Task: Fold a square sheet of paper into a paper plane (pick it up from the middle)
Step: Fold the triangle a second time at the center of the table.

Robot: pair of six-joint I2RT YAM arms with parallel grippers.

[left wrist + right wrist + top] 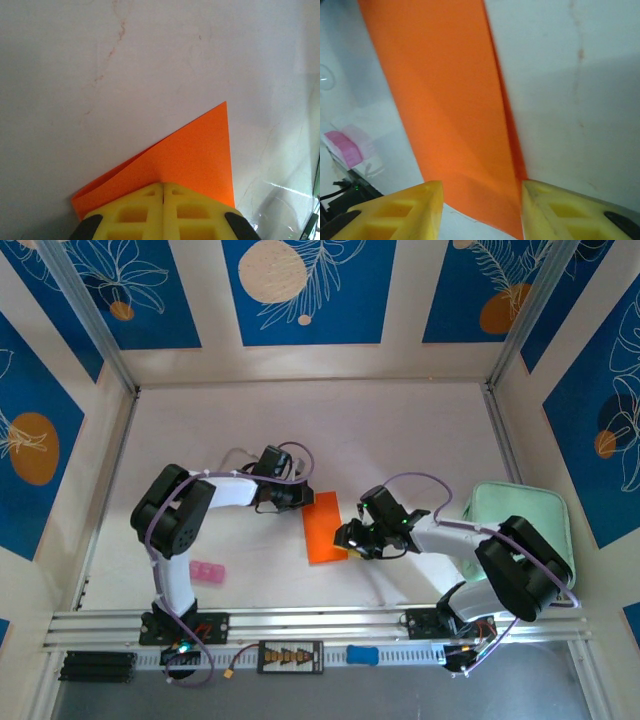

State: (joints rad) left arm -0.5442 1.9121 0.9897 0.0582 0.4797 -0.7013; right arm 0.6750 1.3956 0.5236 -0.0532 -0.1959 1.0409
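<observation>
The folded paper (pixel 324 527) lies on the surface (pixel 300 430) between the arms. The left end effector (pixel 163 186), pressed together, seems to hold one edge down. The right end effector (pixel 481 184) stands spread over the near end, probably to crease it.

Left arm (pixel 176 578), right arm (pixel 450 535): white links, bulky black joints, looping lilac cables (pixel 418 476); yellow cut-out fingers (pixel 135 212).

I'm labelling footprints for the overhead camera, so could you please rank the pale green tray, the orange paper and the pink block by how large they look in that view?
Largest to smallest in the top external view:
1. pale green tray, even though partly covered
2. orange paper
3. pink block
</observation>
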